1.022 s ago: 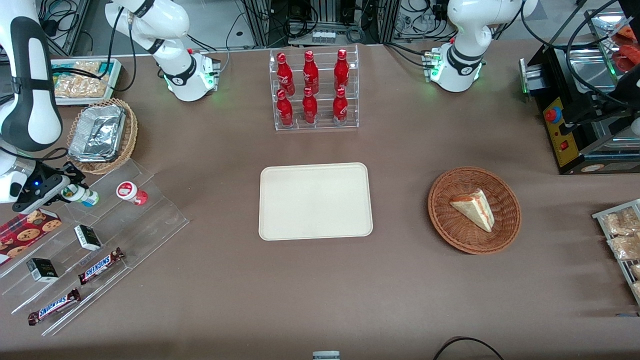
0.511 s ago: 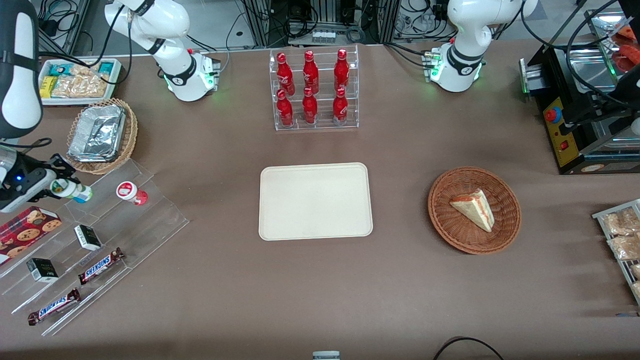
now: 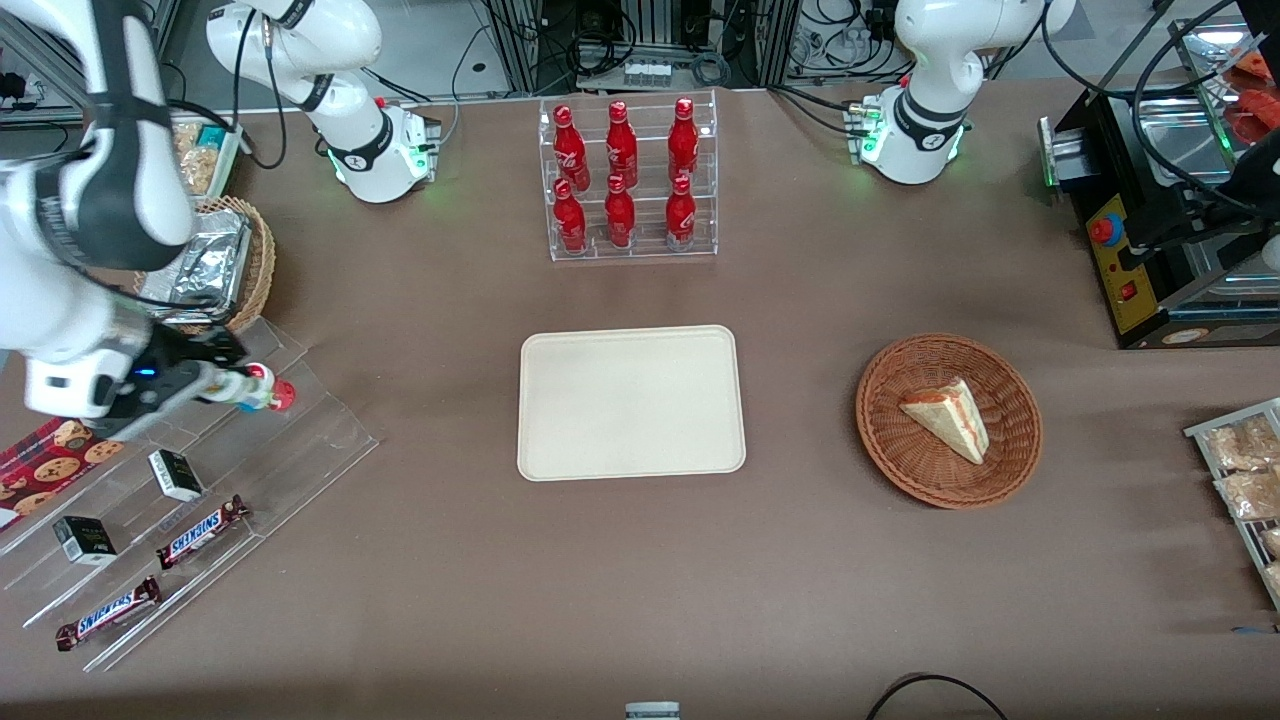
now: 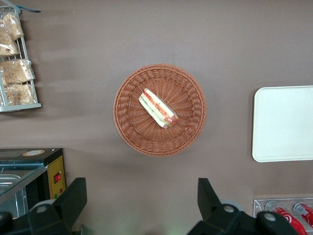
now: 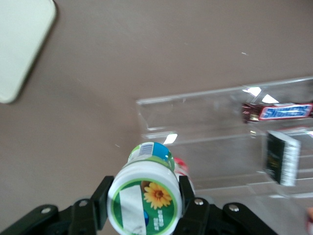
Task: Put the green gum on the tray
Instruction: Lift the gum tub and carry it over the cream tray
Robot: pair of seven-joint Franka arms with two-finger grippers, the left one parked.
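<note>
Above the clear stepped rack [image 3: 200,470] at the working arm's end of the table, the gripper [image 3: 222,385] was clenched on the green gum [image 3: 237,388], its two fingers [image 5: 98,198] pressed against the sides of the bottle just under the lid. In the right wrist view the gum [image 5: 145,193] filled the space between the fingers, lid toward the camera, held up off the rack. The red-lidded bottle [image 3: 278,394] lay on the rack's top step, touching or just beside the gum at about 3 o'clock. Two small dark boxes [image 3: 175,475] and two Snickers bars [image 3: 203,531] sat on the lower steps, toward 6 o'clock. A wicker basket holding a foil pan [image 3: 205,268] stood at 12 o'clock. The tray [image 3: 631,402] lay well apart at 3 o'clock, with bare table between. Six red bottles [image 3: 622,176] stood in a clear stand at the tray's 12 o'clock, and a second basket [image 3: 948,421] with one sandwich wedge [image 3: 948,417] sat at its 3 o'clock.
</note>
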